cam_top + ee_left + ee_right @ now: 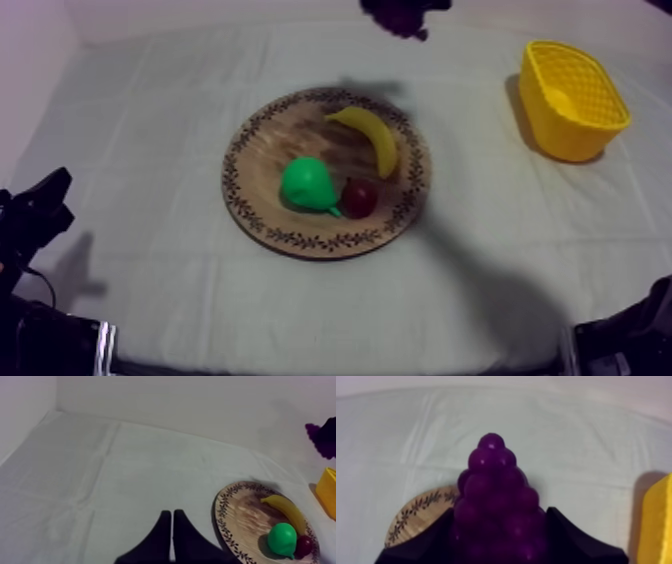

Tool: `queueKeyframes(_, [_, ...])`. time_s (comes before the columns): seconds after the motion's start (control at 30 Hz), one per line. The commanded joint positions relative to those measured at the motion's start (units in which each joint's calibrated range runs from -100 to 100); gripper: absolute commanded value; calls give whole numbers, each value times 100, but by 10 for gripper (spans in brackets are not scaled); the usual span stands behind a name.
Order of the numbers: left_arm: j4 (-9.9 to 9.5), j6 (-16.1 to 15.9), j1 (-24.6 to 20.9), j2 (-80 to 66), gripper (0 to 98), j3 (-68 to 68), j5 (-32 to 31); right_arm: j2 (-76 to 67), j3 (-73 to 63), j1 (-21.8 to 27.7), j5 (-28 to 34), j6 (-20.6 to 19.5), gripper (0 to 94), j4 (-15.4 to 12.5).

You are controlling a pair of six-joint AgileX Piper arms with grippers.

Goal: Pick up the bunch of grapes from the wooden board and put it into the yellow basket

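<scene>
Off wooden board (270, 150): right tool (501, 526) clamped on bunch of grapes (493, 486), lower berries hidden | left tool (172, 515) together, empty.

Left gripper (171, 512) is showing two matte black fingers, each tapering to a narrow rounded tip. Right gripper (501, 518) is presenting broader black fingers (566, 536) with angular shoulders. Left arm (45, 335) and right arm (630, 335) are appearing as black blocks, the left one bearing a pale striped band (103, 345).
</scene>
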Motion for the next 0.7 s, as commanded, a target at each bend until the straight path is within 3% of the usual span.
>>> queueKeyframes(0.0, [2,-1,-3,0,1,-3,1,-464,268,228,-153,86,241,84])
queueKeyframes(0.67, [2,-1,-3,0,1,-3,1,-1534,1728,2196,-2181,339,229,791])
